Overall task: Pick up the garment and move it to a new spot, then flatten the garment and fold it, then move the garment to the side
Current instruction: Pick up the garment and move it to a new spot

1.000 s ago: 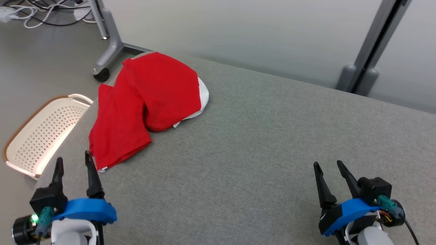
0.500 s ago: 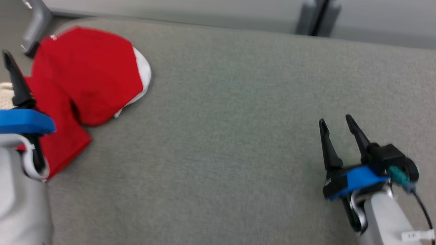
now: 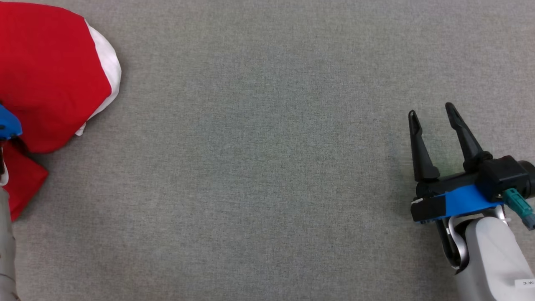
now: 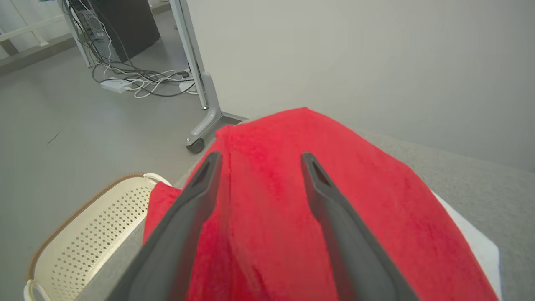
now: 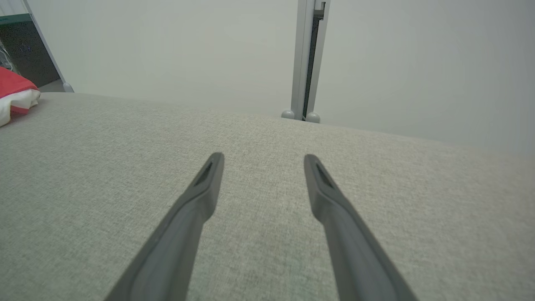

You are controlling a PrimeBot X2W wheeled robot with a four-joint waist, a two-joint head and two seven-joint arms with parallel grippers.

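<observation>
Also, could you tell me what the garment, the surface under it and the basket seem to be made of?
Garment: soft matte knit, likely cotton, red with a white part; fuzzy nap, limp folds.
Surface: grey woven upholstery-like fabric, matte; fine weave grain.
Basket: cream plastic, probably, slightly glossy; moulded rows of holes, brown rim.

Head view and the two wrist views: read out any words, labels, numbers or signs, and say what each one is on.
White label on the right forearm: dark marks, too small and blurred to read.
Red garment, grey surface, basket: no writing seen.
</observation>
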